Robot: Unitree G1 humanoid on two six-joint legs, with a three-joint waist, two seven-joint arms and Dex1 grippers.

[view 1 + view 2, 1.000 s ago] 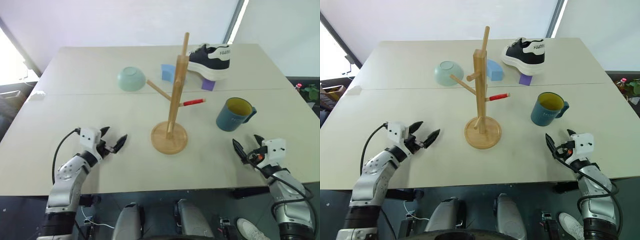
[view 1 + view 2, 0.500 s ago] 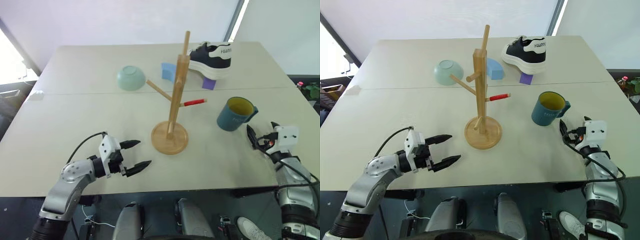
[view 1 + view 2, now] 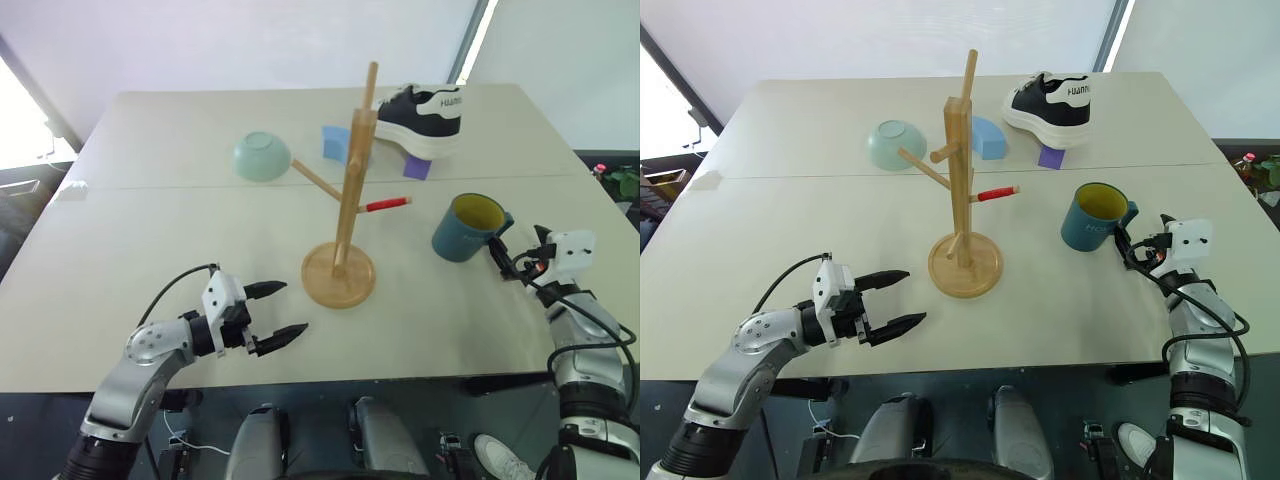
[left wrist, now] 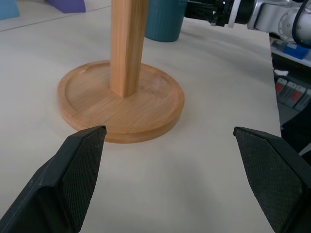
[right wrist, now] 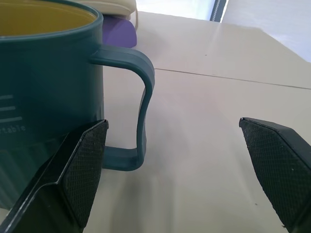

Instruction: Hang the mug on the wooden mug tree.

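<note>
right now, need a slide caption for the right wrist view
Open right gripper lined up at the handle of the blue mug on the table.

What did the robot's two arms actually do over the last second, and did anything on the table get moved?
The right gripper moved forward, open, up to the mug, its fingers now at the handle but not closed on it. The left gripper, also open, swung in toward the wooden mug tree and now faces its base. Mug, tree, bowl and shoe stayed where they were.
</note>
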